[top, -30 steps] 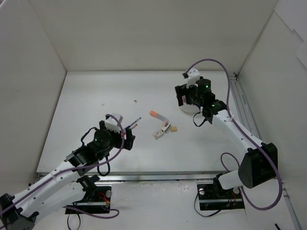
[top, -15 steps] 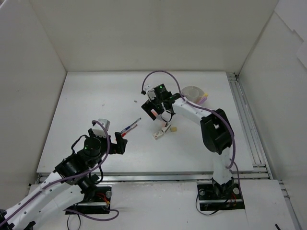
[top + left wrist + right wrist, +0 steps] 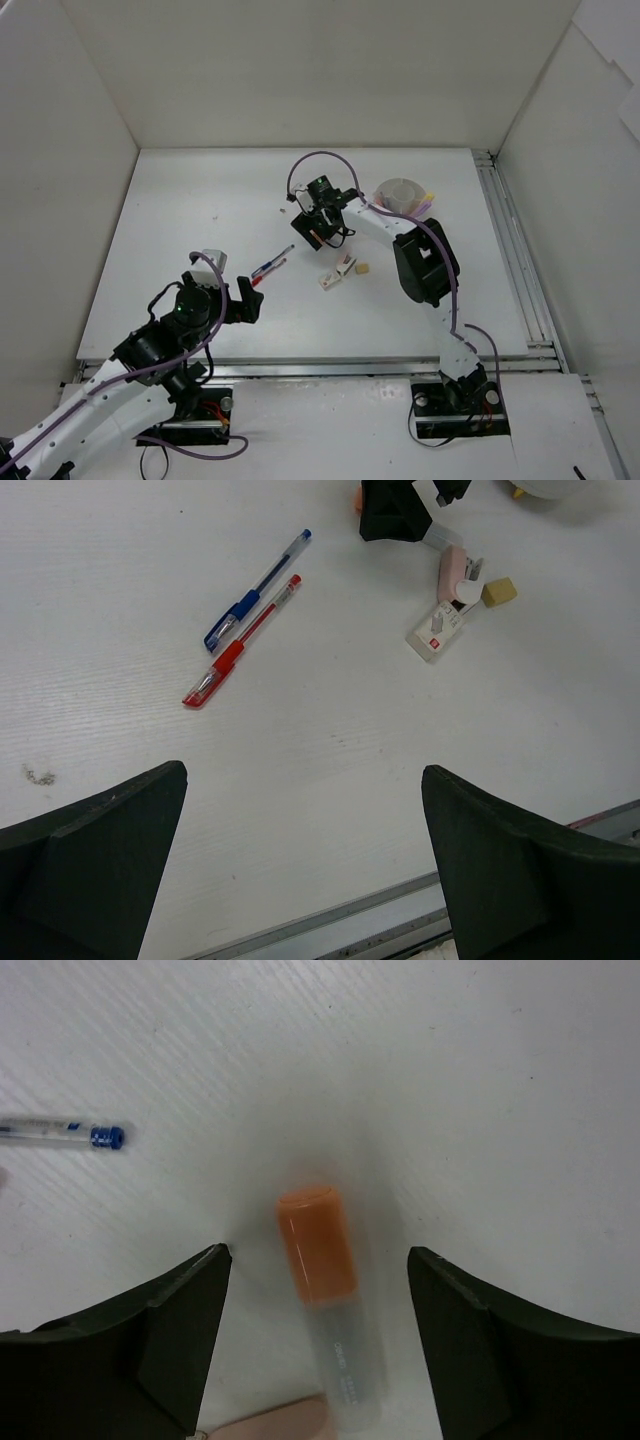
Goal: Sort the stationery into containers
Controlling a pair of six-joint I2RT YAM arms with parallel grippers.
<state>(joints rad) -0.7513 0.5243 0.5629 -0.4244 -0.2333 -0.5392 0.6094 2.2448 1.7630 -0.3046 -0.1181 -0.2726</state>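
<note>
Orange marker (image 3: pixel 328 1300) lying between right pincer's (image 3: pixel 318 1260) spread jaws, touching neither

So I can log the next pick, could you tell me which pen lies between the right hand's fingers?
The orange-capped marker, framed by the open right hand; the blue pen and red pen lie side by side, outside its fingers.

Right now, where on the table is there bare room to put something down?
Bare: the far-left table, from the left wall to the pens, and the strip between the erasers and the near edge. Crowded: the middle, where the right gripper straddles the orange marker, with the erasers near it and the dish farther right.
</note>
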